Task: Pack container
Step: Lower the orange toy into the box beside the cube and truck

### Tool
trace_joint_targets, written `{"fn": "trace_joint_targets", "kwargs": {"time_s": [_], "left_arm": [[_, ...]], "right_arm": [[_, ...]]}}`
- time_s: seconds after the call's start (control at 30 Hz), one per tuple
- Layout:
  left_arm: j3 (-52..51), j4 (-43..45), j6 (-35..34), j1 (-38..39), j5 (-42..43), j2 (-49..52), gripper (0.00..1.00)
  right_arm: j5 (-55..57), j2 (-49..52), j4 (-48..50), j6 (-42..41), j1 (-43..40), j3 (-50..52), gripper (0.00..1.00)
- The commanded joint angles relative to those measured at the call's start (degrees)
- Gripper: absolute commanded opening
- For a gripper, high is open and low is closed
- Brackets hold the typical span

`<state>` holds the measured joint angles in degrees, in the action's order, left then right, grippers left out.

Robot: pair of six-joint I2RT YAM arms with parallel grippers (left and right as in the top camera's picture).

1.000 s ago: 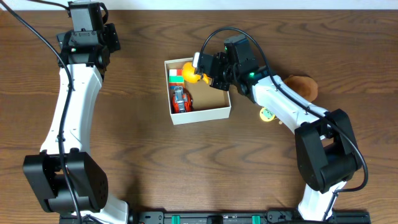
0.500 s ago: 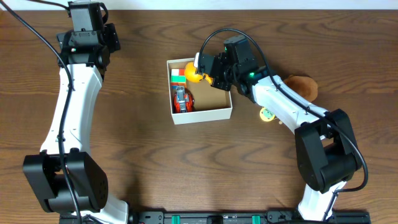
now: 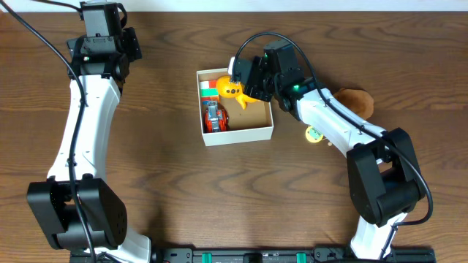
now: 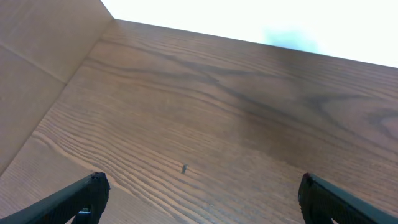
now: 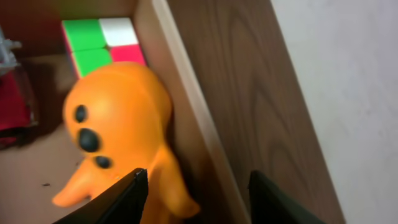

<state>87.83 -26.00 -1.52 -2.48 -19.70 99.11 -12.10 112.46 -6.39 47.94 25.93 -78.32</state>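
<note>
A matt, grained wood finish is shown by the dark brown table [image 3: 183,183]. The square white cardboard box [image 3: 238,135] is lined in dull tan paperboard; smooth, slightly glossy plastic is suggested by the orange octopus-shaped toy [image 5: 118,118].

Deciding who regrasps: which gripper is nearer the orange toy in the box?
Right. The right gripper hangs just above the orange toy inside the container; the left gripper is well off to its left, over bare table by the far edge.

Dark wood-grain table [image 3: 183,190] (pale strip [image 3: 329,4] along far edge)
</note>
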Motion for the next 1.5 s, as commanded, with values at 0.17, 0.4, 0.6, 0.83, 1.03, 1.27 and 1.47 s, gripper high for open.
{"fn": "trace_joint_targets", "kwargs": {"time_s": [0.17,0.4,0.6,0.83,1.03,1.27,1.47], "left_arm": [[1.0,-0.2,-0.3,0.0,-0.5,-1.0,0.98],[1.0,-0.2,-0.3,0.0,-0.5,-1.0,0.98],[1.0,-0.2,-0.3,0.0,-0.5,-1.0,0.98],[1.0,-0.2,-0.3,0.0,-0.5,-1.0,0.98],[1.0,-0.2,-0.3,0.0,-0.5,-1.0,0.98],[1.0,-0.2,-0.3,0.0,-0.5,-1.0,0.98],[1.0,-0.2,-0.3,0.0,-0.5,-1.0,0.98]], "right_arm": [[0.3,-0.7,3.4,-4.5,-0.1,-3.3,0.54],[-11.4,-0.8,-0.2,-10.5,1.2,-7.6,0.02],[-14.5,-0.6,-1.3,-12.3,4.2,-7.4,0.01],[-14.2,3.0,-1.9,-12.1,6.0,-7.4,0.01],[-10.1,5.0,-2.4,-12.1,5.4,-7.4,0.01],[-9.1,5.3,-5.0,-12.1,3.6,-7.4,0.01],[-8.9,5.6,-10.8,-12.1,1.7,-7.4,0.01]]}}
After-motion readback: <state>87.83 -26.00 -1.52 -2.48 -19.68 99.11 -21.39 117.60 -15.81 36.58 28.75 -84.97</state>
